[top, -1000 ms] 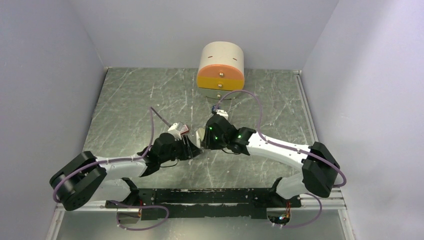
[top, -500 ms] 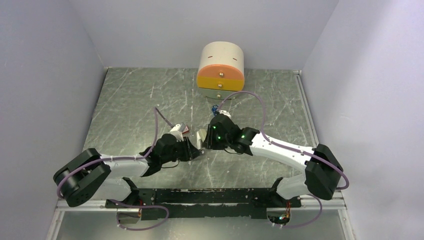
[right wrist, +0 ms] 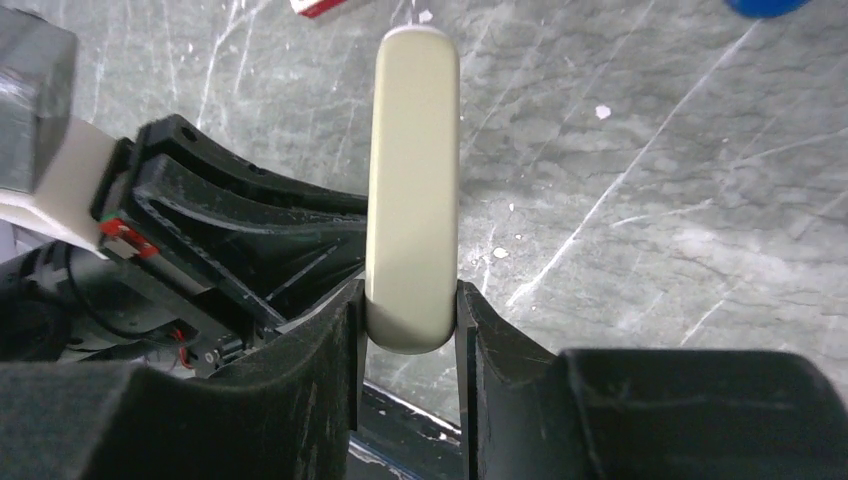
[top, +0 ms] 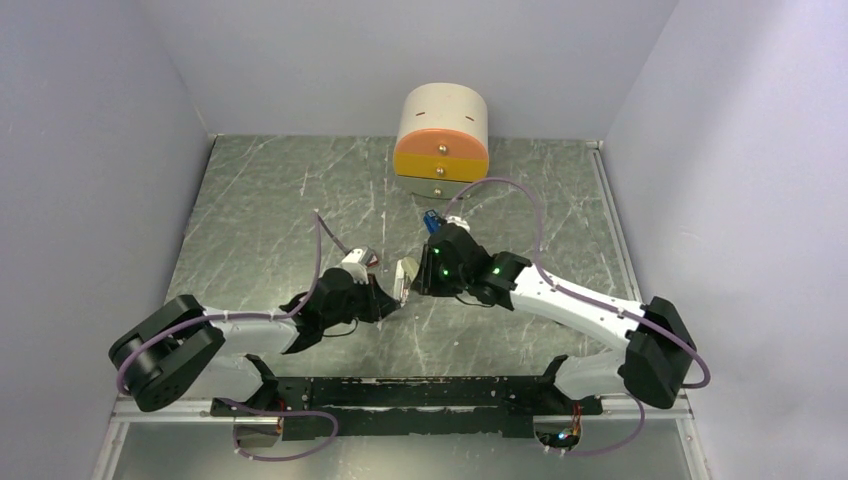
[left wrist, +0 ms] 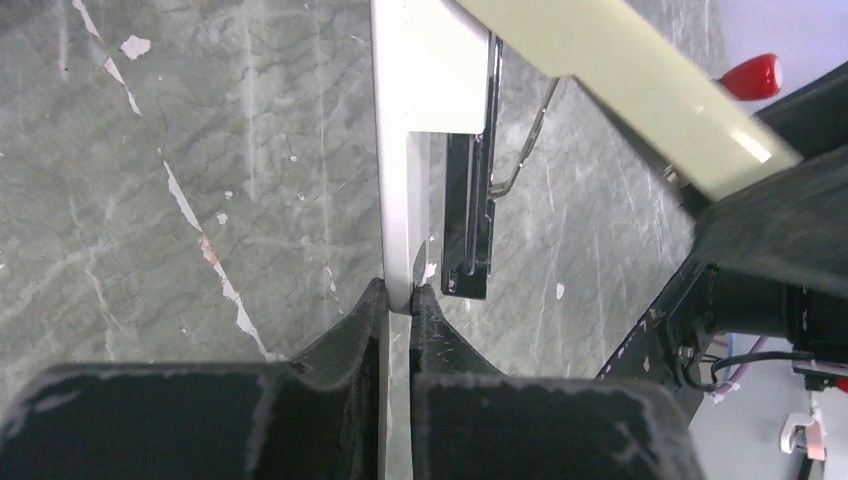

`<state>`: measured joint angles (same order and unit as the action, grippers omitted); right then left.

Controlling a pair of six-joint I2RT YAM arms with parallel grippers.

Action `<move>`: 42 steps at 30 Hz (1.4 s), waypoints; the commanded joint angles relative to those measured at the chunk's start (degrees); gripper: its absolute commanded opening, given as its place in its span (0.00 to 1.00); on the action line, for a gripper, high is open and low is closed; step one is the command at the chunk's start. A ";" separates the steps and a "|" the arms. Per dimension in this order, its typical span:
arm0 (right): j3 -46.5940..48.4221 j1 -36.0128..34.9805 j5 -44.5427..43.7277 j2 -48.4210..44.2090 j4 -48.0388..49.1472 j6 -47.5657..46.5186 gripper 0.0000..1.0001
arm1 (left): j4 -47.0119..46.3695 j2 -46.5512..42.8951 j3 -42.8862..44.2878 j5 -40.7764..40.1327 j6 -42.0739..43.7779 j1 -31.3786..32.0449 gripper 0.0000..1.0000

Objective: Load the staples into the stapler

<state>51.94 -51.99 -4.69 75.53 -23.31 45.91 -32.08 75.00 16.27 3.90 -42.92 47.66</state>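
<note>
The stapler (top: 404,281) is held between both grippers above the table. My left gripper (left wrist: 400,295) is shut on the thin white base (left wrist: 404,150); the black magazine (left wrist: 468,215) hangs beside it. My right gripper (right wrist: 410,300) is shut on the cream top cover (right wrist: 412,180), which is swung away from the base and also shows in the left wrist view (left wrist: 620,80). In the top view the left gripper (top: 388,298) and the right gripper (top: 416,283) meet at the stapler. No silvery staple strips show in any view.
A small red-and-white box (top: 367,259) lies just behind the left wrist; its edge shows in the right wrist view (right wrist: 325,5). A blue object (top: 432,220) lies behind the right wrist. A round beige drawer unit with an orange front (top: 441,135) stands at the back. Walls close in on both sides.
The right wrist has drawn back and to the right, and the cream cover now shows more, swung away from the base. The left gripper has shifted slightly and closed on the base.
</note>
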 commanded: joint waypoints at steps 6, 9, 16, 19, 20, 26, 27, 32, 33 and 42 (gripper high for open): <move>4.83 3.57 -11.82 -3.36 -2.00 -3.93 0.12 | -3.70 0.32 -2.05 7.63 8.83 0.60 0.05; 4.70 4.25 -12.80 -3.46 -0.98 -4.49 0.13 | -3.70 0.47 -1.91 7.94 9.29 0.88 0.05; 3.30 4.83 -12.24 -3.99 0.80 -4.57 0.13 | -3.64 0.63 -1.74 7.70 9.47 1.11 0.05; 2.42 5.65 -12.45 -4.73 1.48 -4.44 0.14 | -4.06 0.70 -2.20 7.72 10.03 1.18 0.05; 2.18 5.97 -12.42 -4.85 1.82 -4.46 0.14 | -4.43 0.94 -2.35 8.22 10.24 1.15 0.05; 2.23 8.25 -12.80 -1.76 5.35 -5.36 0.16 | -7.10 3.35 -2.18 12.36 8.79 1.70 0.05; 2.40 8.57 -12.72 -0.87 6.03 -5.50 0.16 | -7.69 3.98 -2.15 12.86 8.09 1.87 0.05; 4.12 10.27 -12.73 3.81 8.98 -7.22 0.20 | -11.26 7.45 -2.85 13.15 4.47 2.50 0.05; 4.59 10.81 -12.34 4.80 9.47 -7.85 0.21 | -11.74 8.08 -3.03 12.88 4.09 2.48 0.05; 8.06 13.44 -4.70 14.37 9.75 -12.62 0.23 | -12.66 11.22 -3.77 11.10 1.83 2.53 0.05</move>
<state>57.17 -41.06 -7.14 86.61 -16.12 39.33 -42.68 85.49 14.02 11.81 -42.39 48.69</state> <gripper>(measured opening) 0.356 0.092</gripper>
